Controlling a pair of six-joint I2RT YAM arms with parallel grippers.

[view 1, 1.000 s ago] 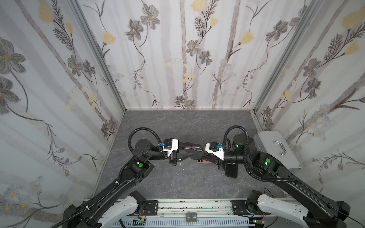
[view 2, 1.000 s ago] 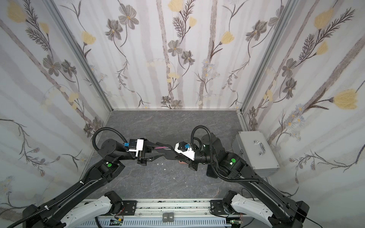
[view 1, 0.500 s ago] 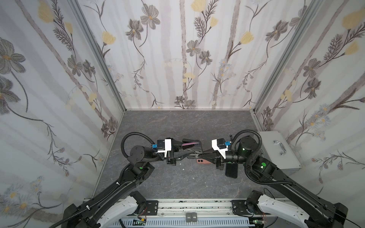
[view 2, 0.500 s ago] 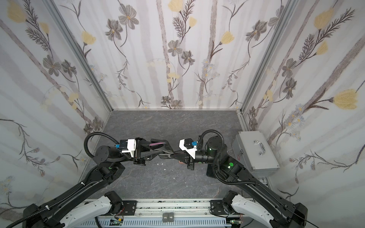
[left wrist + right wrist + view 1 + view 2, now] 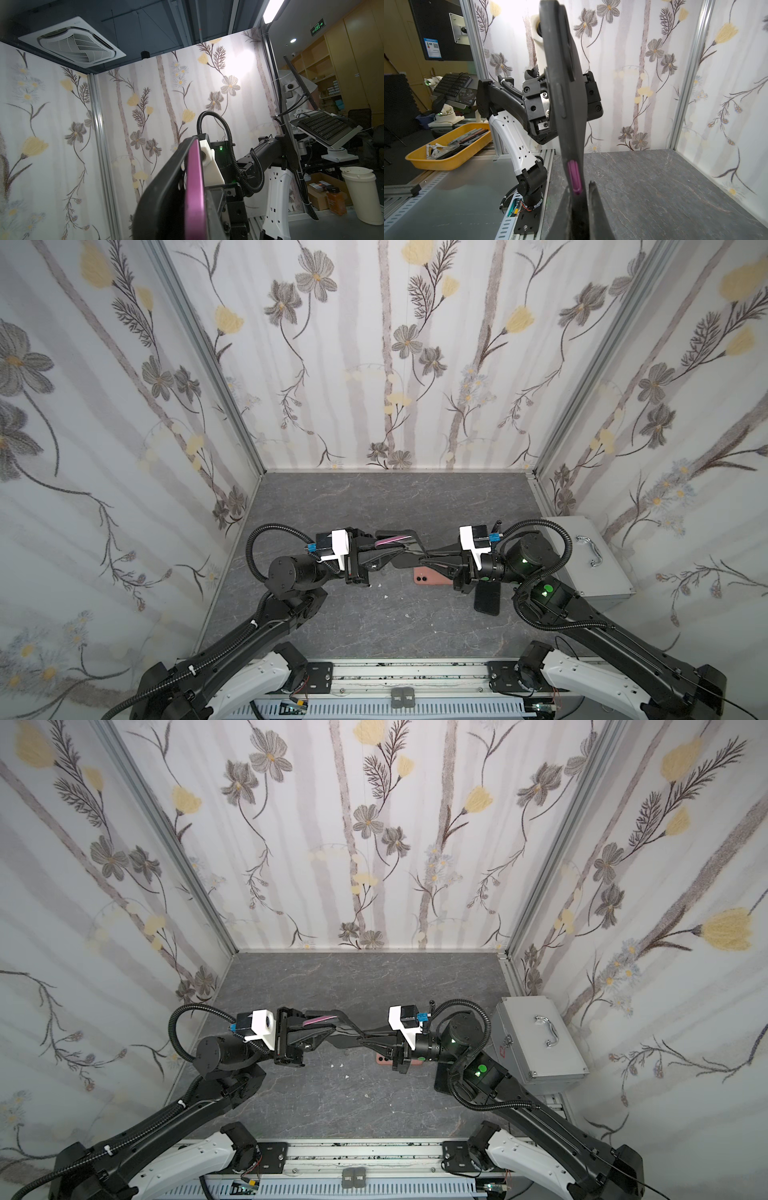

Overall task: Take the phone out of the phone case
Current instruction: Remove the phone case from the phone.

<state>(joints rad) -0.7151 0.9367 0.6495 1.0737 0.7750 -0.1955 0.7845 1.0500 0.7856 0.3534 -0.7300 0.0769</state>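
Black phone case (image 5: 405, 549) held up off grey table (image 5: 374, 497), spanned between both sets of fingers. Magenta phone (image 5: 392, 540) edge showing at the left-fingers end in both top views, partly out of the case there; in left wrist view magenta edge (image 5: 194, 187) standing proud of black case rim (image 5: 162, 187). Left gripper (image 5: 384, 558) fingers pressed tight, pinching that end; whether on phone alone or phone plus case rim, cannot tell. Right gripper (image 5: 430, 562) fingers pinching the opposite end of the case; in right wrist view right fingers (image 5: 600, 207) clamped on the case, small magenta slot (image 5: 574, 176) just ahead of them.

Step in hand, by judgement: peel/separation, roughly midway, phone not yet free.

Next move calls for: 2 arms pulling apart along the case's length, or right bending the case back off the phone, both grips kept firm. Risk: slip at the thin edge, phone dropping onto table.

Below right fingers on table: pink phone (image 5: 430, 576) and dark phone (image 5: 487, 599), not involved. Silver box (image 5: 582, 556) beyond right arm.
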